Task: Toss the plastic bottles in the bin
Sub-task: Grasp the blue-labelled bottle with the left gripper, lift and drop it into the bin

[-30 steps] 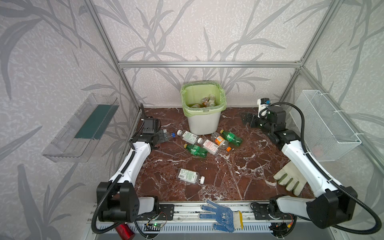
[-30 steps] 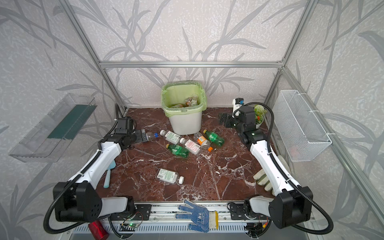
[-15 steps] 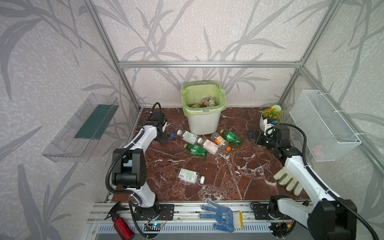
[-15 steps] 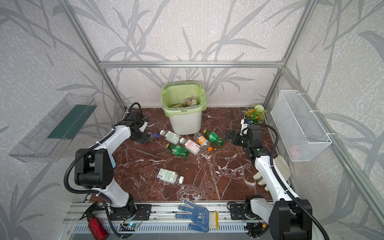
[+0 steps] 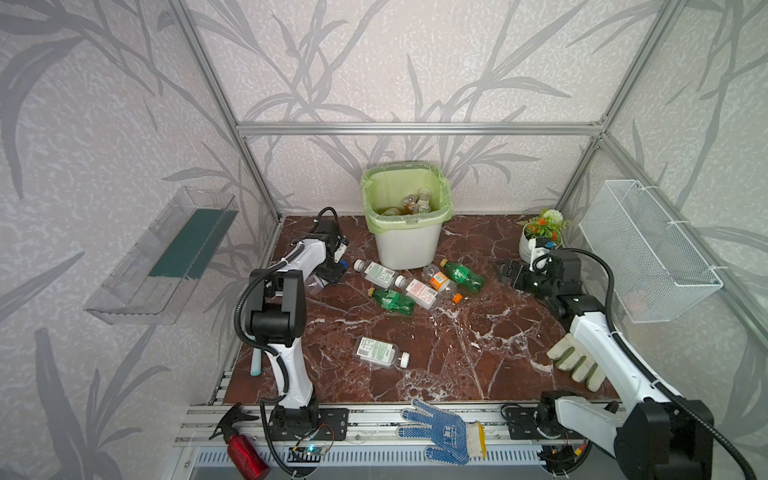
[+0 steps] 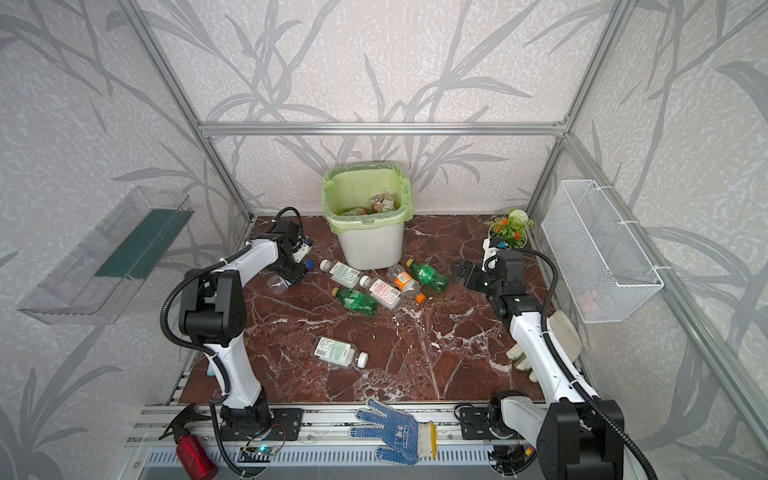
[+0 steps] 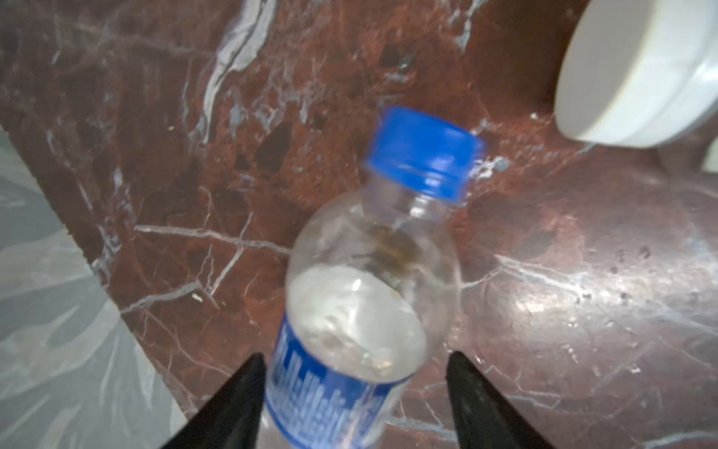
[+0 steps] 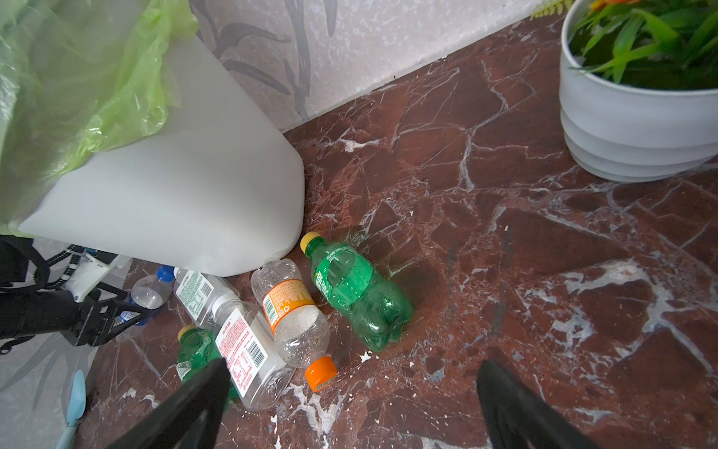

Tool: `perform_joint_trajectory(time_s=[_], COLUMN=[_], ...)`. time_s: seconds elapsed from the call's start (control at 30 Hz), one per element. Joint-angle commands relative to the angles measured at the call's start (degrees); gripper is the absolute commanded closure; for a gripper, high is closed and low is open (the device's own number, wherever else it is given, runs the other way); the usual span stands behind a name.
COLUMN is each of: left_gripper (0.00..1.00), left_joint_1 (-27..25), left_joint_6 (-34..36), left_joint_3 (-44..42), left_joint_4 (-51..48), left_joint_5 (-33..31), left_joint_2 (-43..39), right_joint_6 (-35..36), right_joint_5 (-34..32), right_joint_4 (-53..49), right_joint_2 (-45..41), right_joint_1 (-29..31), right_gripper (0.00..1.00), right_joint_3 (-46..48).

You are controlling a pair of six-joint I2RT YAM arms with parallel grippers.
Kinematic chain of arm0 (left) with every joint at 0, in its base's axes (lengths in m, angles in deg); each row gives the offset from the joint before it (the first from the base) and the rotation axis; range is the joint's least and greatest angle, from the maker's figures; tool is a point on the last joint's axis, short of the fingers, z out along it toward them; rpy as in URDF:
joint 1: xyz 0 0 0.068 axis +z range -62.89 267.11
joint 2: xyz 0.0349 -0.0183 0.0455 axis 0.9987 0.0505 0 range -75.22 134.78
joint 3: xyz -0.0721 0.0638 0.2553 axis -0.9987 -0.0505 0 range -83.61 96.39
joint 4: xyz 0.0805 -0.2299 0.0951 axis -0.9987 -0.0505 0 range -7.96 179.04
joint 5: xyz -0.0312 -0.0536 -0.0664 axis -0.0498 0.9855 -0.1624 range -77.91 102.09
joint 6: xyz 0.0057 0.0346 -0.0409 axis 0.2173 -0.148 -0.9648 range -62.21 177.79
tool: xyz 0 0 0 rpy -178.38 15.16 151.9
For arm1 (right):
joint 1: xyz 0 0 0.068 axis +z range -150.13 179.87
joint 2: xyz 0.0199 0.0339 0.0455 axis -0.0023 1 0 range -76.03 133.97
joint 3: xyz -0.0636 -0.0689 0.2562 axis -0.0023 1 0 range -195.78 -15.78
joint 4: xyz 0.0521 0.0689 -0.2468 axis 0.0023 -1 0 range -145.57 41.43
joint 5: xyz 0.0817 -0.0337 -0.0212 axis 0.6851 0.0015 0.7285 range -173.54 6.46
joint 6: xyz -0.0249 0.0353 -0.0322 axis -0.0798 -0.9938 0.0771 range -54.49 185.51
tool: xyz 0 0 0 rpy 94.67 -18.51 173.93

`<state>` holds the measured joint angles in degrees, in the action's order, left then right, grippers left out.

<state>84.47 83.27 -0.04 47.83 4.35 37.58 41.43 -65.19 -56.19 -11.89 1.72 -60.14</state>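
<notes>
Bottle cluster [image 5: 419, 292] crowds bin [image 5: 407, 249] front; marble floor [image 5: 478, 332] near-right of cluster free; flower pot [image 5: 525, 246] blocks corner.

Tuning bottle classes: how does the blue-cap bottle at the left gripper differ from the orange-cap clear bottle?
The blue-cap bottle has a blue label, the orange-cap bottle an orange-and-white one. The blue-cap bottle sits between the left gripper's jaws; the orange-cap bottle lies with no gripper on it. Both are small, clear and capped.

blue glove [image 5: 446, 436] frt rail | flower pot [image 8: 629, 128] rear R | spray btl [image 5: 245, 455]
</notes>
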Motion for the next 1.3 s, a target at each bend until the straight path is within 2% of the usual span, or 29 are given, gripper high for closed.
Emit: perform_joint_trajectory(time_s=[0.0, 0.1, 0.2, 0.33, 0.5, 0.63, 0.8, 0.87, 0.93, 1.1, 1.2, 1.23, 1.27], left_gripper=[0.47, 0.70, 0.75, 0.77, 0.75, 0.64, 0.63, 0.64, 0.64, 0.60, 0.48, 0.44, 0.39], left_joint_1=[-0.18, 0.08, 0.65, 2.15, 4.16, 5.09, 5.01, 4.31, 0.78, -15.86, -21.34, -22.15, -22.41], left_joint_6=[-0.61, -2.25, -4.30, -7.96, -15.97, -22.04, -33.10, -38.42, -39.81, -32.22, -32.11, -32.15, -31.26], left_joint_3=[1.84, 1.80, 1.42, 1.64, 3.72, 5.62, 10.67, 10.81, 12.43, 24.45, 34.91, 37.03, 37.83], left_joint_4=[-4.77, -4.45, -3.84, -2.29, 3.67, 13.66, 26.84, 33.98, 35.86, 22.98, 12.87, 11.31, 12.00], left_joint_5=[3.72, 4.32, 6.83, 10.30, 10.68, 13.31, 19.01, 21.69, 22.08, 14.97, 9.69, 8.91, 10.93], left_joint_2=[1.54, 0.24, -2.91, -9.26, -22.47, -33.72, -39.96, -39.73, -37.31, -20.69, -9.68, -8.16, -7.85], right_joint_6=[-0.69, -0.47, -0.27, -0.35, -0.36, -0.44, -0.30, 0.12, 0.09, 1.53, 5.23, 5.94, 6.67], right_joint_5=[0.90, 0.93, 1.00, 1.49, 2.04, 2.22, 2.05, 1.68, 1.77, 4.57, 3.21, 2.18, 1.03], right_joint_4=[0.17, -0.13, -0.38, -0.50, -0.47, -0.67, -1.41, -1.98, -2.41, -5.60, -12.28, -13.51, -14.34], right_joint_2=[-0.63, -1.25, -1.65, -1.91, -2.50, -3.22, -5.25, -6.17, -6.78, -3.72, -0.43, -0.17, -0.22], right_joint_1=[-0.42, -0.52, -0.76, -0.94, -1.08, -1.31, -1.66, -1.97, -2.45, -2.31, -2.29, -2.29, -2.28], right_gripper=[0.01, 0.01, 0.01, 0.01, 0.01, 0.01, 0.01, 0.01, 0.01, 0.01, 0.01, 0.01, 0.01], right_joint_3=[0.50, 0.50, 0.47, 0.26, -0.07, -0.25, -0.29, -0.63, -1.05, -4.10, -8.49, -9.14, -9.55])
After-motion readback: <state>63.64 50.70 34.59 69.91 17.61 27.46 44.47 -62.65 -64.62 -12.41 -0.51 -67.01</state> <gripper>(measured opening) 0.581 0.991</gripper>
